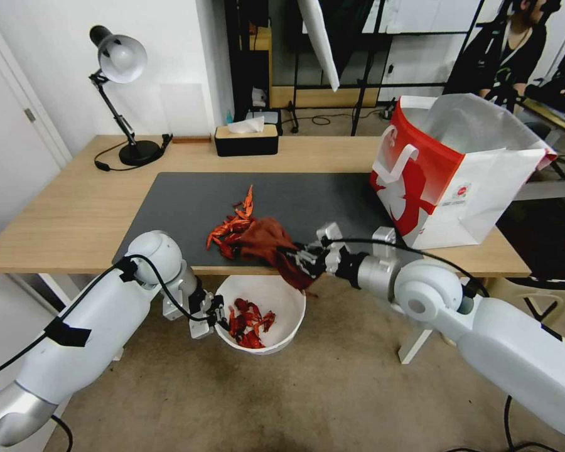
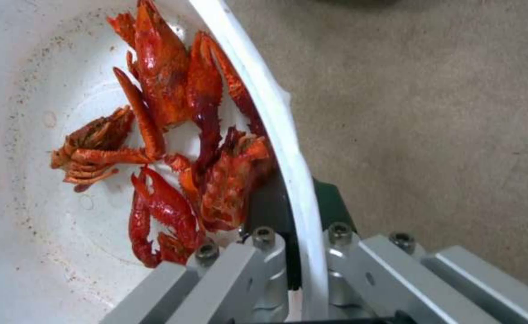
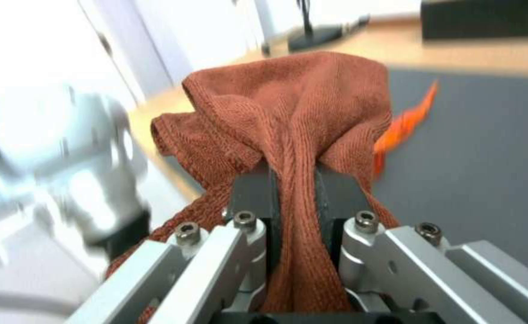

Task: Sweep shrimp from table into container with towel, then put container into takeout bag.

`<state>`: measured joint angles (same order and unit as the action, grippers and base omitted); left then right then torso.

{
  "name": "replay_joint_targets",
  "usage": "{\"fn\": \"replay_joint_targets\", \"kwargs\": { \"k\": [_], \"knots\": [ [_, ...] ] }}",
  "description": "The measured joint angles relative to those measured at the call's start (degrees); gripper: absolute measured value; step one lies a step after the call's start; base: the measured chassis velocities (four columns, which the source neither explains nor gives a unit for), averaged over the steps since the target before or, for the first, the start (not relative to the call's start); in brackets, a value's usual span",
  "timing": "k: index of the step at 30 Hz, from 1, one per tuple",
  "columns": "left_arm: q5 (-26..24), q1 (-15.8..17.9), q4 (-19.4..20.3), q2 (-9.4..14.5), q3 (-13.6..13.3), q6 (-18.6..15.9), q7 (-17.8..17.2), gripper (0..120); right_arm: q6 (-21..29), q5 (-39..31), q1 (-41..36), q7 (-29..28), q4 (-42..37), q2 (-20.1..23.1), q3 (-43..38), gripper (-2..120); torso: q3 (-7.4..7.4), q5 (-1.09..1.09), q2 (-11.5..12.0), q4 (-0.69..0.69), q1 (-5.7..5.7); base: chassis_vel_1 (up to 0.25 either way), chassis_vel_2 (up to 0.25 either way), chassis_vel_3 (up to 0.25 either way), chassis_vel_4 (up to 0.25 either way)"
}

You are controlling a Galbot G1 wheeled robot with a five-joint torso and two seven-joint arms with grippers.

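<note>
A: How many bowls?
B: One bowl (image 1: 281, 300), held below the table (image 1: 56, 207) edge by the left gripper (image 1: 218, 316), jaws pinching its rim.
A: And the shrimp?
B: Two lots: one heap (image 1: 232, 227) on the mat (image 1: 169, 207), another (image 2: 174, 148) in the bowl; exact pieces I cannot count.
A: The towel?
B: One towel (image 1: 271, 242), bunched, in the air above the mat's near edge, the right gripper (image 1: 304, 260) clamped on it.
A: Bags?
B: One bag (image 1: 446, 176), upright at the table's right end.
</note>
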<state>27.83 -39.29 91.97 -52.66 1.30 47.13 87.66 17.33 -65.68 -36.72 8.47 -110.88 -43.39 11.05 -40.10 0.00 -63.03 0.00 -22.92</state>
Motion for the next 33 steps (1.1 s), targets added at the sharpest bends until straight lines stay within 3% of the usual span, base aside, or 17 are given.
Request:
{"fn": "replay_joint_targets", "kwargs": {
  "k": [10,18,30,32,33],
  "knots": [
    [-0.3,-1.6,-0.3,0.7,1.9,0.0,0.0,0,-3.6,-3.8,10.9,4.1,14.1,-6.1,3.3,10,-0.01,-0.02,0.0,0.01,0.0,0.0,0.0,0.0,0.0],
    [-1.0,-1.6,-1.2,0.9,2.5,0.0,0.0,0,-3.6,-3.9,23.5,4.9,29.5,-15.0,9.4,10,-0.01,0.0,0.0,0.01,-0.01,0.0,0.0,0.0,0.0],
    [-1.3,-1.5,-1.6,0.9,2.6,0.0,0.0,0,-3.3,-2.7,26.6,5.2,34.9,-18.1,11.5,10,-0.01,-0.01,0.0,0.03,-0.02,0.0,0.0,0.0,0.0],
    [-1.4,-1.5,-1.8,0.9,2.6,0.0,0.0,0,-3.3,-2.5,27.0,5.3,35.6,-18.4,11.8,10,-0.01,-0.01,0.0,-0.04,-0.01,0.0,0.0,0.0,0.0],
    [-1.6,-1.4,-2.1,0.9,2.7,0.0,0.0,0,-3.2,-1.4,28.8,5.6,39.6,-20.6,12.8,10,0.0,0.0,0.0,-0.05,0.0,0.0,0.0,0.0,0.0]
  ]
}}
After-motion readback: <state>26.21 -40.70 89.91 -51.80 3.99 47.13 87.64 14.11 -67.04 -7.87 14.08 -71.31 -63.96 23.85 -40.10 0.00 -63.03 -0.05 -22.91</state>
